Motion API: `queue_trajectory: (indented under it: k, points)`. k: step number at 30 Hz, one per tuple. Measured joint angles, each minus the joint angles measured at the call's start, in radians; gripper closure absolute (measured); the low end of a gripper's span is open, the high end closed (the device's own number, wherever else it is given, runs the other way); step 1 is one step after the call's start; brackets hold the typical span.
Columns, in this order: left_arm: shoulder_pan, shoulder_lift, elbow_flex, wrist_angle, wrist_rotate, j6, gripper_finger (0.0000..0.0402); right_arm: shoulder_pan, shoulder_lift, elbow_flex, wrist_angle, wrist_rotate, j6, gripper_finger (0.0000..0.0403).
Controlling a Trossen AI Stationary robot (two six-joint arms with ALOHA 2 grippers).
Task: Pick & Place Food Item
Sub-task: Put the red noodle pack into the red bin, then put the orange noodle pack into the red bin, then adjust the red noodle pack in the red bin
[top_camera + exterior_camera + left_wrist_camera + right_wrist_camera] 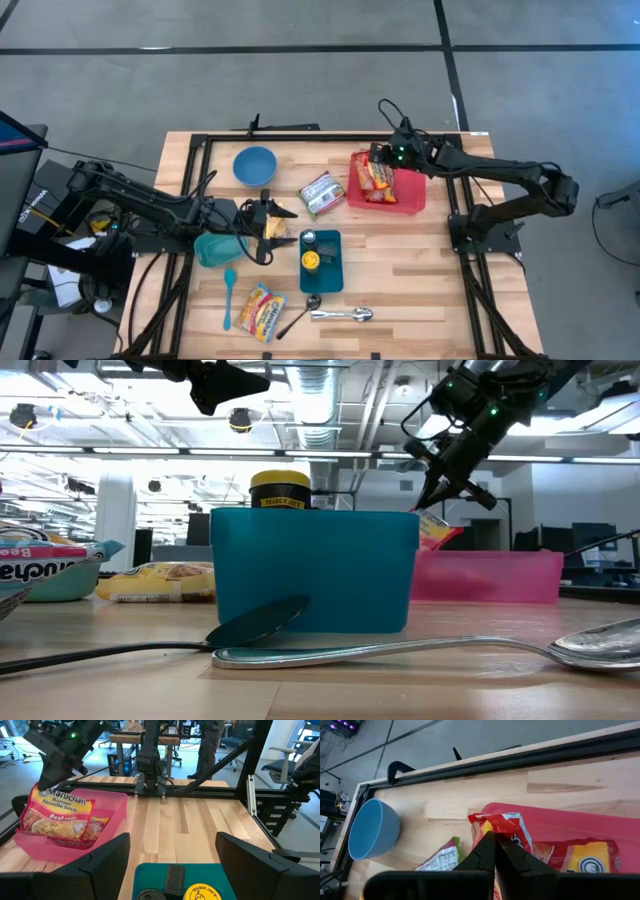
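Right claw (pixel 380 158): closed, pinching ramen packet (pixel 376 177) over red bin (pixel 410 195), surface's 1 o'clock.
Left claw (pixel 268 222): wide, holding nothing, beside teal tray (pixel 331 262).

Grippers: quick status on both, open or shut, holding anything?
Left gripper: open, empty, above the teal bin.
Right gripper: shut on the ramen packet over the pink bin.

Your right gripper (pixel 495 851) with fingers pinched together on a red ramen packet (pixel 506 827), red bin (pixel 580 822) holding it and a yellow-labelled packet (pixel 587 861) — blue bowl (pixel 372 828) at nine o'clock, green-edged packet (pixel 442 858) between, wooden table (pixel 470 792) beneath.
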State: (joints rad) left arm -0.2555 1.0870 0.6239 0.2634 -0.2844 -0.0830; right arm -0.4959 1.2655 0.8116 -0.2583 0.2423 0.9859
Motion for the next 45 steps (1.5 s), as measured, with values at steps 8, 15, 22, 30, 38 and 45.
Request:
queue_trajectory:
  k: [8,15,22,30,38,45]
  points:
    - [0.000,0.000,0.000,0.000,0.000,0.000,0.0112,0.012,0.002,0.001,-0.062,0.002,-0.018,0.0390]
    - [0.000,0.000,0.000,-0.001,0.000,0.000,0.0112,-0.003,0.032,0.000,-0.096,0.007,-0.051,0.0369]
    - [0.000,0.000,0.000,-0.001,0.000,0.000,0.0112,-0.004,0.030,0.000,-0.100,0.007,-0.086,0.0341]
    - [0.000,0.000,0.000,-0.001,0.000,0.000,0.0112,-0.004,0.026,0.000,-0.179,-0.039,-0.244,0.0329]
    - [0.000,0.000,0.000,-0.001,0.000,0.000,0.0112,-0.001,0.028,0.000,-0.417,0.033,-0.288,0.0369]
    - [0.000,0.000,0.000,-0.001,0.000,0.000,0.0112,0.011,0.032,-0.065,-0.371,0.072,-0.313,0.0395]
